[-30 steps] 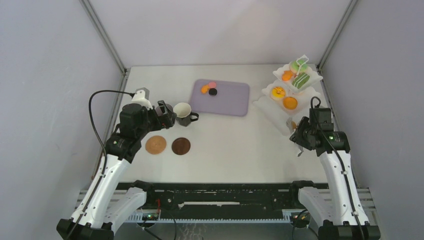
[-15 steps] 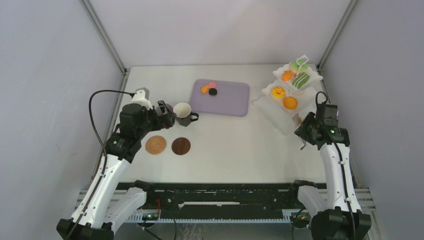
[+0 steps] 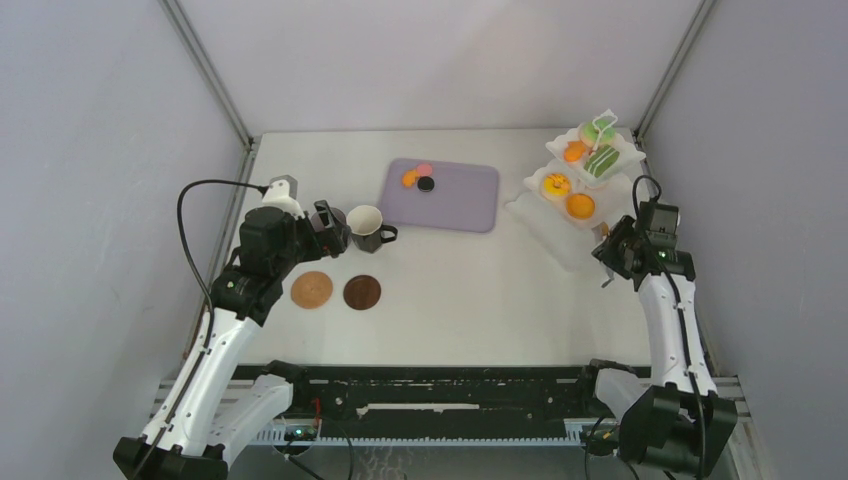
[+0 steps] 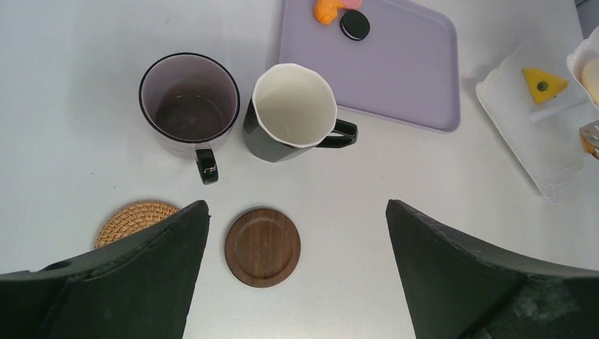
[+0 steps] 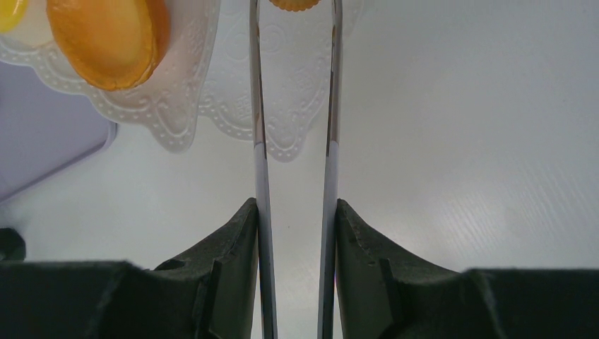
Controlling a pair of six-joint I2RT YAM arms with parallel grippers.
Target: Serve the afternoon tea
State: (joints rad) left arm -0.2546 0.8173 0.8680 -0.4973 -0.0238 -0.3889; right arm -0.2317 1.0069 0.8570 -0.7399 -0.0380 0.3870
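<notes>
Overhead, entries:
- White three-tier stand (image 3: 540, 225) at the far right of the tabletop (image 3: 480, 290), sweets on its tiers.
- Lilac tray (image 3: 465, 195) at far centre, carrying three small sweets (image 3: 420, 180).

Left wrist:
- My left pincer (image 4: 297, 210), jaws wide apart and holding nothing, hangs above the wooden coaster (image 4: 263, 246).
- Woven coaster (image 4: 134, 214) beside the wooden one; both bare.
- Mauve mug (image 4: 189, 106) and dark mug (image 4: 293, 106) stand just beside each other, beyond the coasters.

Right wrist:
- My right pincer (image 5: 295, 212), clamped on the long silver tongs (image 5: 258, 141).
- Orange sweet (image 5: 293, 3) between the tong tips, above an embossed stand tier.
</notes>
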